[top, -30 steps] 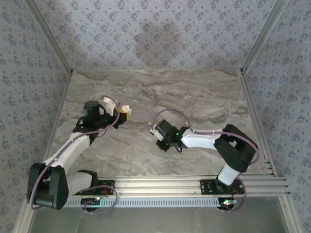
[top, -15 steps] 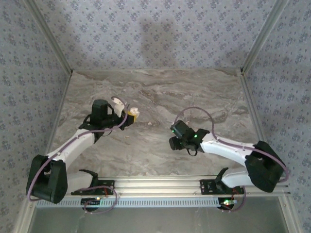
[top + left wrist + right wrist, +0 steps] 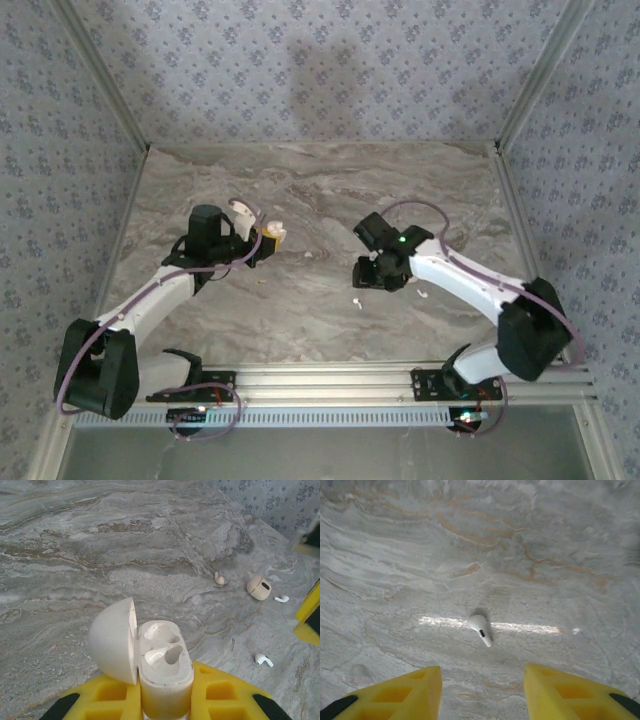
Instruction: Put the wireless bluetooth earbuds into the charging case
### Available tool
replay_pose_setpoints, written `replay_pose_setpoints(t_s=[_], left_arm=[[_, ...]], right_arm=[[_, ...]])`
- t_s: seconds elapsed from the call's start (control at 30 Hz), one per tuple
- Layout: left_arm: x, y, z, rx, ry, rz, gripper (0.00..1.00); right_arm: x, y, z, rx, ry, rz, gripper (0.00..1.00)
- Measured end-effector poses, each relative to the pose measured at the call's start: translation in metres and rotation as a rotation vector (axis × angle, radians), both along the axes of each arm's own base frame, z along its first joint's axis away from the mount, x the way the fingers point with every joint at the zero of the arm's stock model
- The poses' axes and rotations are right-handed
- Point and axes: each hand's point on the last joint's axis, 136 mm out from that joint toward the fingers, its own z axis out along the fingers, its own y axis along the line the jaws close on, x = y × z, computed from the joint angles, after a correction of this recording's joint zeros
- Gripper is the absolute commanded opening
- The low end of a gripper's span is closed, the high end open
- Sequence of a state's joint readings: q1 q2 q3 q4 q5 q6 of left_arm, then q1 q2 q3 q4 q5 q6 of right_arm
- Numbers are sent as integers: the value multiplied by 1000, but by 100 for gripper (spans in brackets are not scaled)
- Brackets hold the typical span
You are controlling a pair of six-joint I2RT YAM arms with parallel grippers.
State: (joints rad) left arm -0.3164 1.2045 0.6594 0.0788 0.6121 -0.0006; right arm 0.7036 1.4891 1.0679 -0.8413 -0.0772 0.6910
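the left gripper (image 3: 165, 702) clamps the open case (image 3: 165, 662) left of centre as the right gripper (image 3: 481, 674), jaws parted, hangs above an earbud (image 3: 480, 629) lying right, which it should centre squarely before closing.

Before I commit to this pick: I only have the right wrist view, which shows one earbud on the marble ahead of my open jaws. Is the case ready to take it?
Observer: Yes. The left jaws are clamped on the case, and its lid is swung open.
Operator: Anything in it already?
Observer: No. Both wells look empty.
Operator: Where's the other earbud?
Observer: The left wrist view has three loose on the marble, a nearer white earbud, a farther white one and a beige one. I can't tell which one is yours.
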Motion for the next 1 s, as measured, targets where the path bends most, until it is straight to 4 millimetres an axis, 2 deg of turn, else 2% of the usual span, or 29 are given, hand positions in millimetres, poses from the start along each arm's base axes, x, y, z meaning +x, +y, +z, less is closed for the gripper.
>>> replay_pose_setpoints(t_s=[0.23, 0.47, 0.77, 1.0], left_arm=[[-1, -1, 1, -1, -3, -5, 19], [-1, 0, 4, 0, -20, -9, 19], [-1, 0, 4, 3, -24, -10, 19], [-1, 0, 4, 6, -26, -8, 19]], right_arm=[[-3, 11, -29, -83, 124, 84, 50], [4, 26, -42, -120, 165, 171, 47], [-6, 22, -64, -178, 251, 205, 46], [-7, 21, -69, -188, 266, 204, 41]])
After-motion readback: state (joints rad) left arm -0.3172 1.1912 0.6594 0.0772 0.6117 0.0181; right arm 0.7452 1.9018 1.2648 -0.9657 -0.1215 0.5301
